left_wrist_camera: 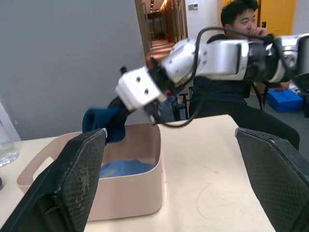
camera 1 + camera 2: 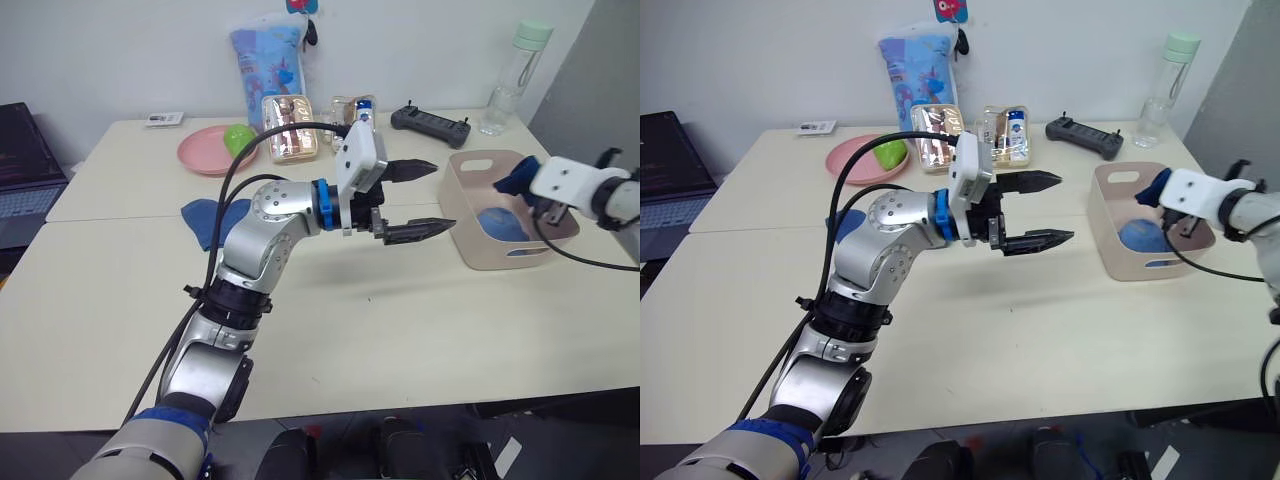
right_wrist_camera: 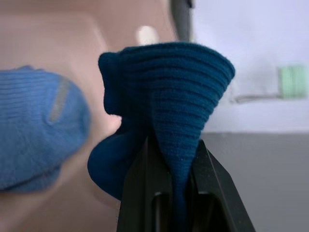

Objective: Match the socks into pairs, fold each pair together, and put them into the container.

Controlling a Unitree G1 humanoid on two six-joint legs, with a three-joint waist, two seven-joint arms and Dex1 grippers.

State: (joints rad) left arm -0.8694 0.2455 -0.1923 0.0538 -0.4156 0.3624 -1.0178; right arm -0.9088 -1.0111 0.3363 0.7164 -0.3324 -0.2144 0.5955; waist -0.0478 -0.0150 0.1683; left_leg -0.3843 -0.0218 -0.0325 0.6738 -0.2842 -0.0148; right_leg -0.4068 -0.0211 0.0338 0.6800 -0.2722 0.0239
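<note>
Tabletop (image 2: 420, 340): pale, carries all items below.

Left arm: stretched across the middle of the tabletop; left gripper (image 2: 418, 200) hangs in the air, jaws wide apart, holding nothing.

Container (image 2: 478, 248): pink-beige tub near the right edge of the tabletop. 1 light-blue folded sock bundle (image 2: 503, 222) lies on its floor.

Right gripper (image 2: 537, 200): poised over the container's open top, jaws clamped on a dark navy sock bundle (image 3: 164, 111).

Dark navy sock bundle: pinched at a fold, bunched into a lump; ribbed knit bulges beyond the fingertips and a loose lobe sags to one side. Bunched as it is, no clear long axis or heading can be told.

Loose blue sock (image 2: 208, 218): flat on the tabletop toward the left side, behind the left arm, well apart from the container.

Step in hand, as judged: depositing the folded pair. Best lowered inside the walls, beside the light-blue bundle, before the jaws part, so the fold holds and nothing snags the rim.
</note>
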